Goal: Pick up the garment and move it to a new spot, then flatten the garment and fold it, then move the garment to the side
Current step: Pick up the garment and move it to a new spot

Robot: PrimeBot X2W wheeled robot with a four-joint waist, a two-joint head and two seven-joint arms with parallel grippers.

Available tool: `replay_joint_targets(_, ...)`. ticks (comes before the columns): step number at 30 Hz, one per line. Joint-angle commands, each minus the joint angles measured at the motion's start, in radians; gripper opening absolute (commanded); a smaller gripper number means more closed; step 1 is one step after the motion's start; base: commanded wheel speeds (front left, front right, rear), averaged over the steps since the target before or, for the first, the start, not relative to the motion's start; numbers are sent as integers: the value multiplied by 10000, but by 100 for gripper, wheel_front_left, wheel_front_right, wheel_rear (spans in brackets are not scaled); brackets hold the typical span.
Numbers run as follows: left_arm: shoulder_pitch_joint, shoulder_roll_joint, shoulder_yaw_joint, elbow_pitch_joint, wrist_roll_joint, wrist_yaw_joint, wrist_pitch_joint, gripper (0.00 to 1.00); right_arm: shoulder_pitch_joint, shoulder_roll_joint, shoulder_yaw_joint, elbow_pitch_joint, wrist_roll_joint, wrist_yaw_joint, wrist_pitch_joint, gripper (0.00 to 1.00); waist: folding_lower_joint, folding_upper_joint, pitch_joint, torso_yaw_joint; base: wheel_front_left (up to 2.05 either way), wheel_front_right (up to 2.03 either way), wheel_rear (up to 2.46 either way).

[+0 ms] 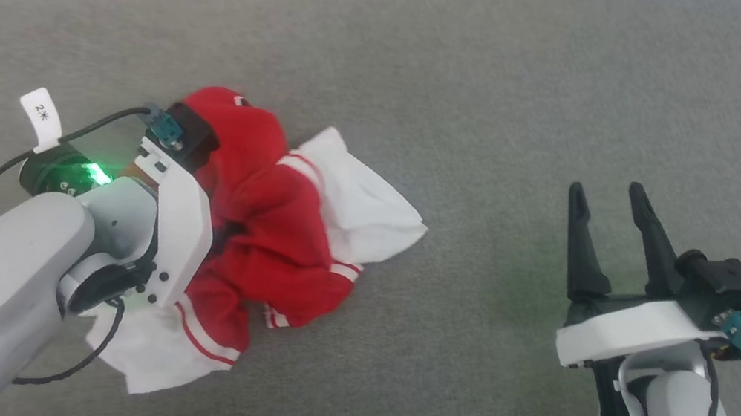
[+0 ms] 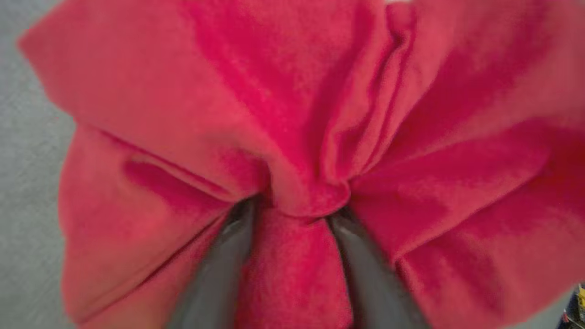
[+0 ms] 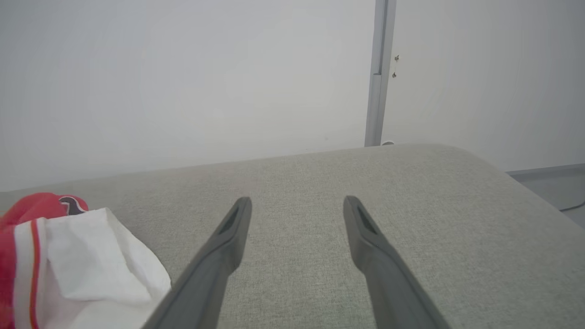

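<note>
Shirt [image 1: 263, 220]: red with white sleeve ends edged in red-and-white stripes, crumpled in a heap on the grey cushion [image 1: 507, 110], toward the robot's left side of it.
Sleeve ends: one white end spreads toward the far right of the heap, and another lies at its near edge, beside the left wrist.
Left claw [image 2: 297, 212]: pushed into the red heap from the near left; in the head view its white wrist housing covers the left edge of the pile.
Left claw state: the two dark fingers stand apart, spread about as wide as the other claw's. A fold of red cloth lies between them, and their tips are hidden under a bunched ridge of fabric.
Shirt around left claw: in the left wrist view, red cloth [image 2: 297, 91] rises on both sides of the fingers and beyond them, with grey cushion showing along the left edge.
Right claw [image 1: 606, 195]: hovers over bare cushion at the right, well apart from the shirt, fingers pointing away from the robot.
Right claw state: wide open, with nothing between the fingers [image 3: 228, 237].
Shirt from the right wrist: the heap [image 3: 91, 256] lies low at the left, just beside the left finger's base.
</note>
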State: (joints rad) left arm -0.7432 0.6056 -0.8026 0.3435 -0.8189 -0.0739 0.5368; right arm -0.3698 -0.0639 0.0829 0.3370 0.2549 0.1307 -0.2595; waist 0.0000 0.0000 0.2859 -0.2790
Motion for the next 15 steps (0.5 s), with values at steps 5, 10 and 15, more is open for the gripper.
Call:
replay_joint_targets(5,55,-7,350,-151,-219,29,-832,100,362,-237,-161,-17,-60,0,-61,100,0,0,-798,729,0,0,0)
replay_joint_targets(10,559,197,869,-404,-273,254,-2048,100,681,-437,-231,-49,-58,0,45,100,0,0,-1390,1291,0,0,0)
replay_joint_targets(15,1530,584,1517,-667,-415,634,-3483,100,1056,-580,-292,-104,33,0,199,100,0,0,-2022,1810,0,0,0)
